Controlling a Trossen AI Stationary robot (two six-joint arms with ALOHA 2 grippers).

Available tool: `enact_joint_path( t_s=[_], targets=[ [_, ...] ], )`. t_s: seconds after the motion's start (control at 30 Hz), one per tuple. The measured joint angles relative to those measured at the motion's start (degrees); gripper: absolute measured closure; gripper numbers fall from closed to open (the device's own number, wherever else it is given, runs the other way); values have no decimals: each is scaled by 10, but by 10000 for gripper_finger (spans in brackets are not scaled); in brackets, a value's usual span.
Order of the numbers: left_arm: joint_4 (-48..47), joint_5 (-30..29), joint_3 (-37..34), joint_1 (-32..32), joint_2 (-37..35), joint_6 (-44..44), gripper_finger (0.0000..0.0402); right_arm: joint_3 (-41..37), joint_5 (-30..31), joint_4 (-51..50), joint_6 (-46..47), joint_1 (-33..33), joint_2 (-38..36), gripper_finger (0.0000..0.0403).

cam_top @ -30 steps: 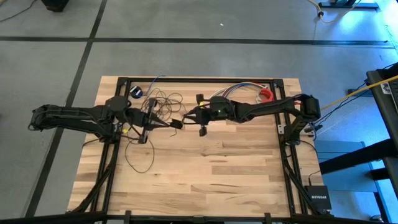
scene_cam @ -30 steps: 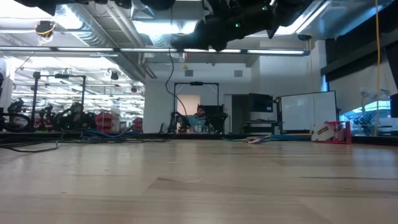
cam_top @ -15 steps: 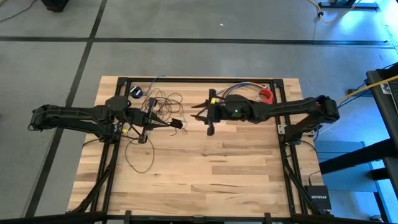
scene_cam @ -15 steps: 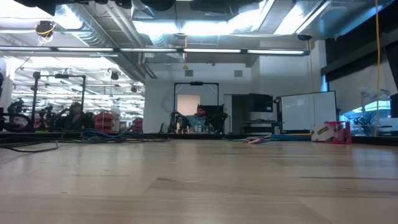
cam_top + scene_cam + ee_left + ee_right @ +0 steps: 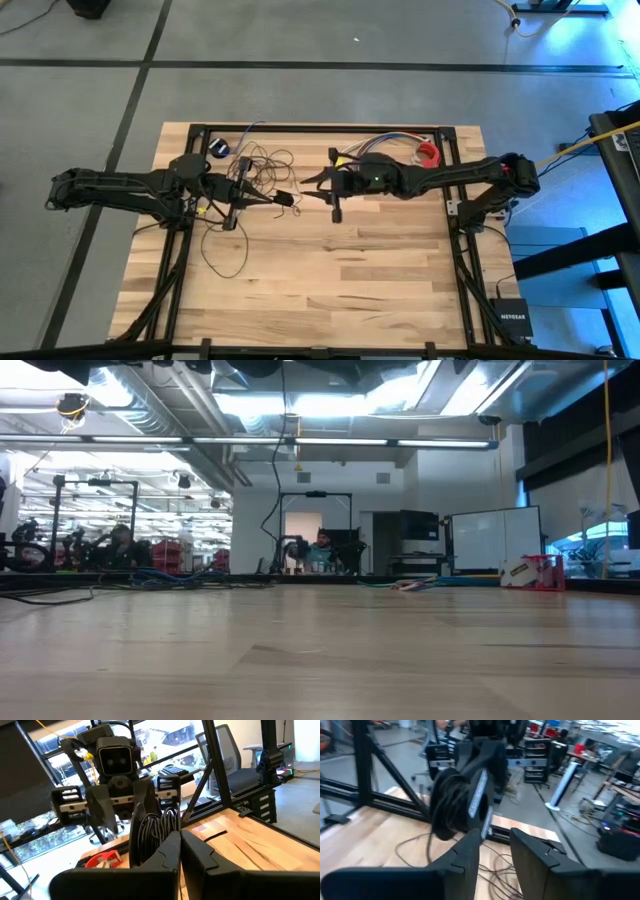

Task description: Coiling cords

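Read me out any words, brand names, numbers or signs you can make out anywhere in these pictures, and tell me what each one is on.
"NETGEAR": white letters on the small black box on the table top at its right edge, high view.
Nothing else is readable: the red tape roll, the tape dispenser and the whiteboard show no legible text, and anything in the room behind is too blurred.

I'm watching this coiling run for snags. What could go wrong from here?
The left gripper holds a partly wound bundle of the thin dark cord in its shut fingers; the turns may slip off. Loose loops of the cord sprawl on the wooden table and may tangle. The right gripper, close by, may bump the bundle.
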Motion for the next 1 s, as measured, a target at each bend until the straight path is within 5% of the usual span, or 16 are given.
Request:
enact_joint_path(
  t_s=[0.27, 0.83, 1.0],
  targets=[
    [1, 0, 0, 0, 0, 0, 401, 0, -50, 11, 17, 1, 7, 292],
    [5, 0, 0, 0, 0, 3, 401, 6, -13, 67, 10, 11, 32, 294],
    [5, 0, 0, 0, 0, 5, 401, 6, -20, 79, 11, 11, 41, 342]
  ],
)
